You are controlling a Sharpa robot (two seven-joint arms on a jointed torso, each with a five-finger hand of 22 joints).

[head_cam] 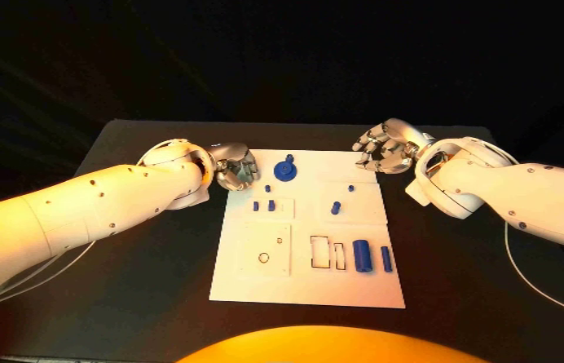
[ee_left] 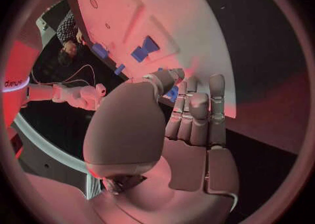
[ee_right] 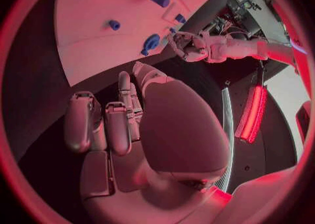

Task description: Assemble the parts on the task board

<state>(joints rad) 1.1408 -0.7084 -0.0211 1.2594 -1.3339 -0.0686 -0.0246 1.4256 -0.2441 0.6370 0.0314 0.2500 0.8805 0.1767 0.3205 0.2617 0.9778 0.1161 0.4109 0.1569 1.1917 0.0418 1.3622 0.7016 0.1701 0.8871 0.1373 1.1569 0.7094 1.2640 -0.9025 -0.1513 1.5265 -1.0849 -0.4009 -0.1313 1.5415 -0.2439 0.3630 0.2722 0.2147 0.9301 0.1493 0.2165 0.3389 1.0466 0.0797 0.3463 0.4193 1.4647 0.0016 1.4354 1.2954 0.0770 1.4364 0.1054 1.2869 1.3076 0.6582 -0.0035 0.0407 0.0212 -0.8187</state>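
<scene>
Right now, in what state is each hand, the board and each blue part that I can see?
left hand: holds nothing, at the board's far left corner
right hand: holds nothing, beyond the far right corner
task board: flat on table
blue disc part: on board, untouched
two blue cylinders: lying side by side

Matt white task board (head_cam: 308, 285), matt black table (head_cam: 141, 298).

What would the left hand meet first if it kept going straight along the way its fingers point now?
Probably the task board: the left hand hovers at its far left corner, fingers aimed across it. The first part in that line looks like the round blue piece, though depth is unclear.
</scene>
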